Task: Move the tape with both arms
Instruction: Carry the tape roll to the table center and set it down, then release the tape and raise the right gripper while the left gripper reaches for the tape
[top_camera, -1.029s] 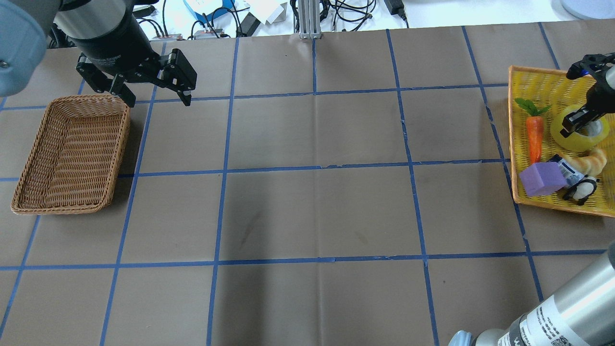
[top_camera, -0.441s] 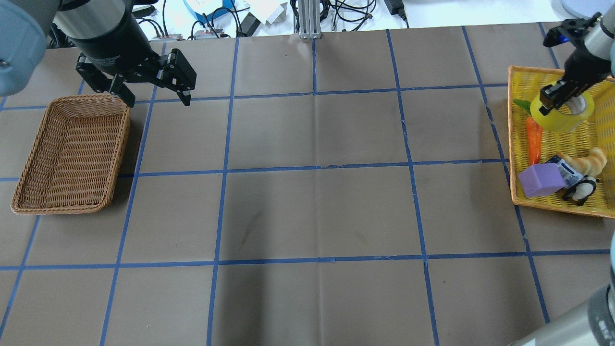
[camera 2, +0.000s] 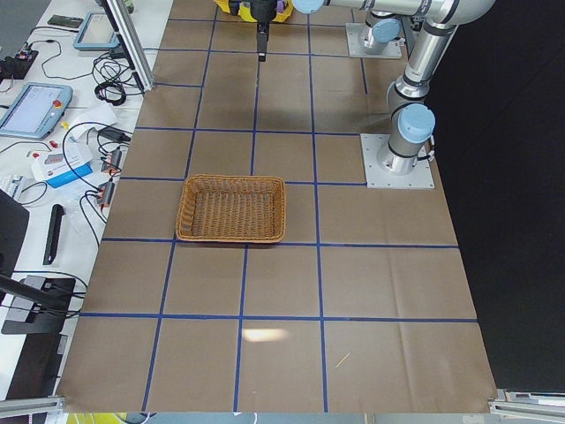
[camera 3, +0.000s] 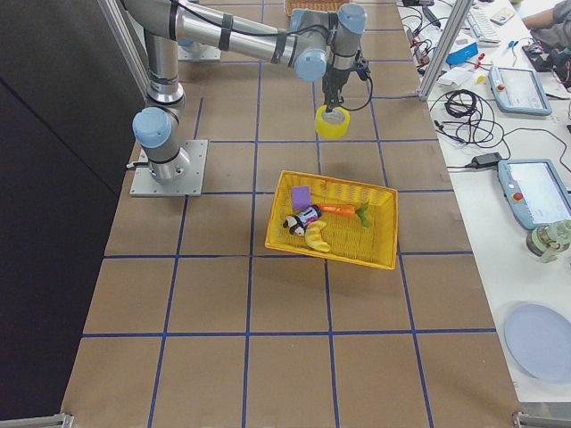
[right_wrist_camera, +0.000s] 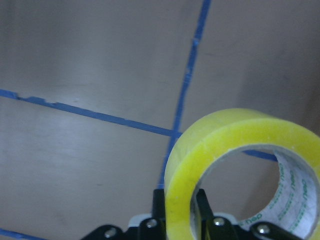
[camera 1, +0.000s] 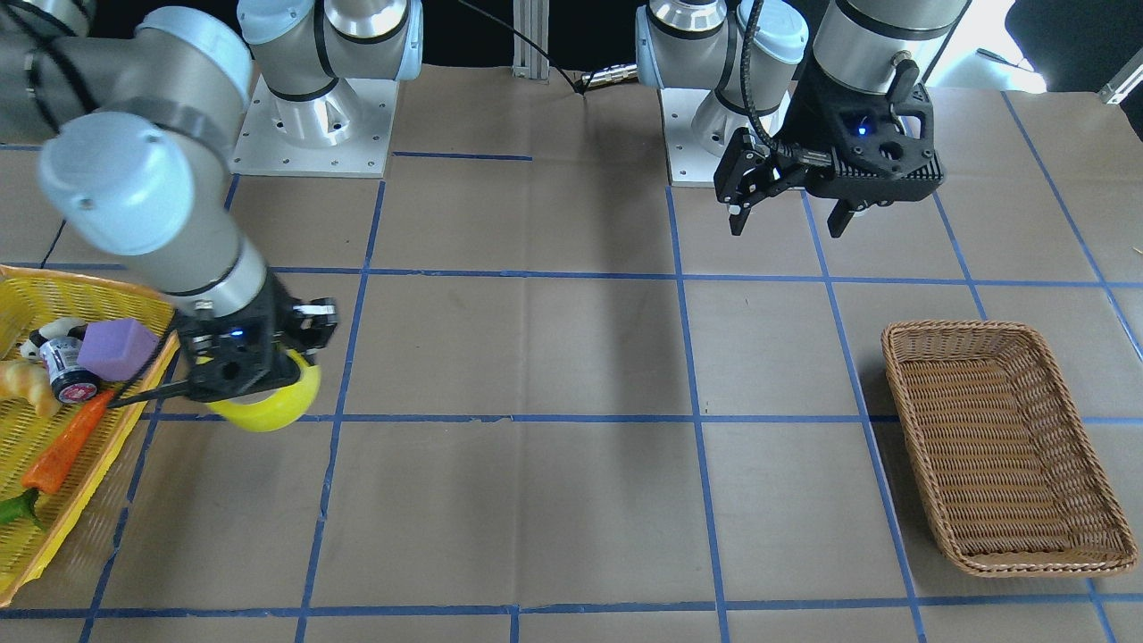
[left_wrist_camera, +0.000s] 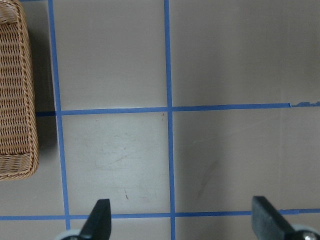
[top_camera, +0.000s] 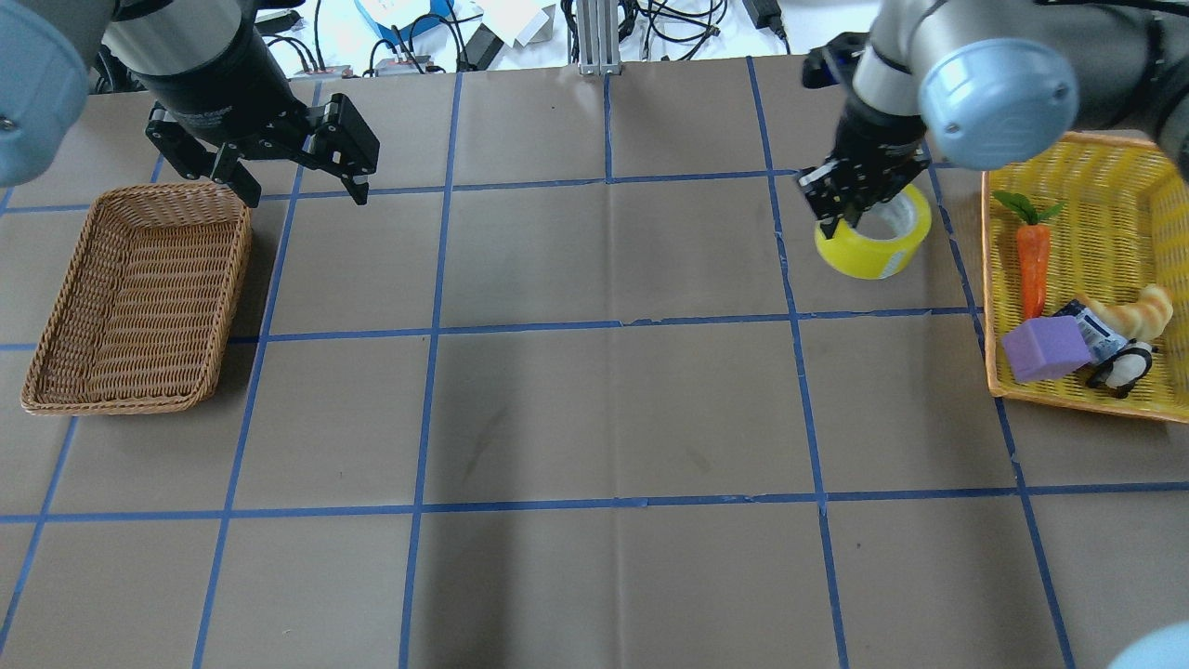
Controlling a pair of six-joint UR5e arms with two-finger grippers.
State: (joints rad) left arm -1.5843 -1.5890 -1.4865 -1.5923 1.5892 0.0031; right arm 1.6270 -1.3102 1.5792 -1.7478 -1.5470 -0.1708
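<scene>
The yellow tape roll [top_camera: 878,249] hangs from my right gripper [top_camera: 841,221], which is shut on the roll's wall with one finger inside the core. It is over the brown table paper, just left of the yellow basket. It also shows in the front-facing view [camera 1: 268,409], the right side view [camera 3: 332,125] and the right wrist view [right_wrist_camera: 225,145]. My left gripper [top_camera: 307,190] is open and empty above the table paper just right of the wicker basket [top_camera: 228,307]. The left wrist view shows its open gripper [left_wrist_camera: 181,215] above bare paper.
The yellow basket [top_camera: 1105,186] at the right holds a carrot [top_camera: 1033,265], a purple block [top_camera: 1045,347], a croissant [top_camera: 1138,314], a small jar and a penguin toy [top_camera: 1119,367]. The wicker basket holds nothing. Cables and boxes lie beyond the table's far edge.
My right gripper has lifted the tape out of the yellow basket and carried it left, over the table paper. The left arm has not moved.
</scene>
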